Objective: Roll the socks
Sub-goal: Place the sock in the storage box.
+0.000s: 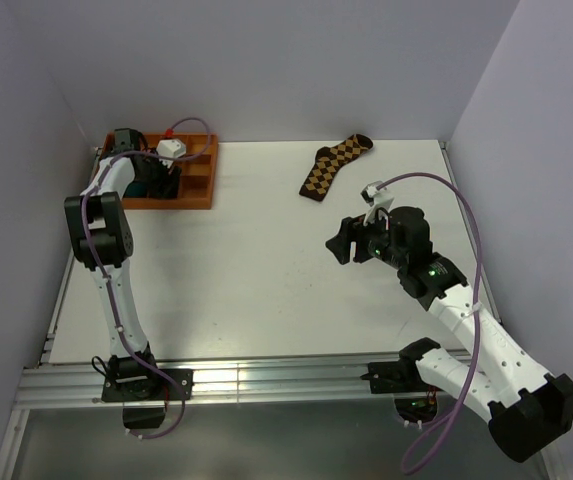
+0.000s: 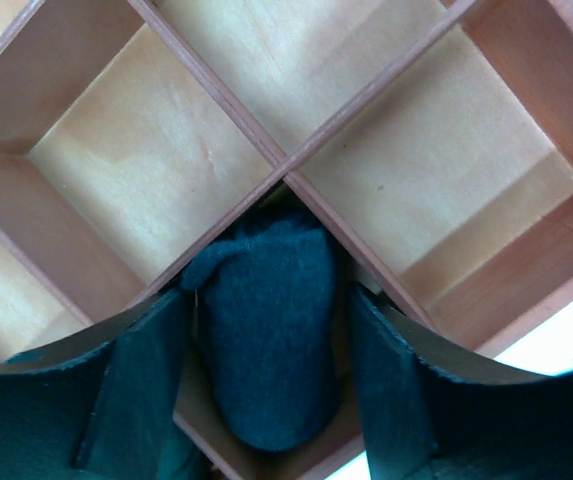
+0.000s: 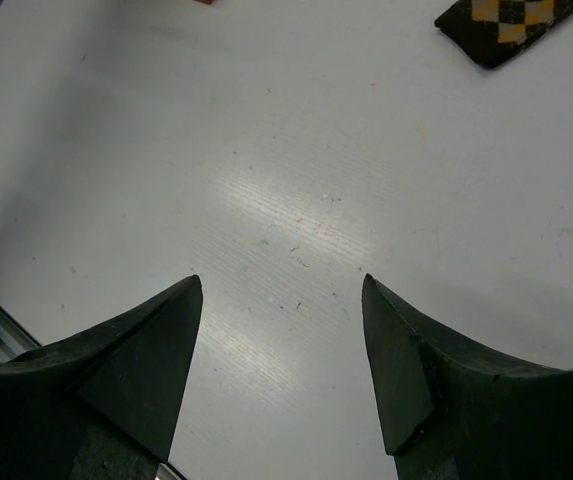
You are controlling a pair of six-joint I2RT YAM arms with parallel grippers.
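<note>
Over on the left, the wooden divided tray (image 1: 198, 182) sits at the far corner of the table (image 1: 236, 280), and the left gripper (image 2: 266, 298) is down inside it. Its jaws are spread wide with the rolled socks (image 2: 261, 350), a dark teal bundle, between them in one compartment. It looks let go rather than pinched. The neighbouring compartments I can see from the wrist show only bare wood, except one that holds another dark teal bundle. The bundle looks soft, light and squashy, likely to spring loose. I'd pinch it across its thick middle, not at a loose edge. Further right, a brown and orange argyle sock (image 1: 334, 165) lies flat and unrolled near the back. The right gripper (image 3: 281, 290) hovers over bare table, jaws wide apart, holding nothing
</note>
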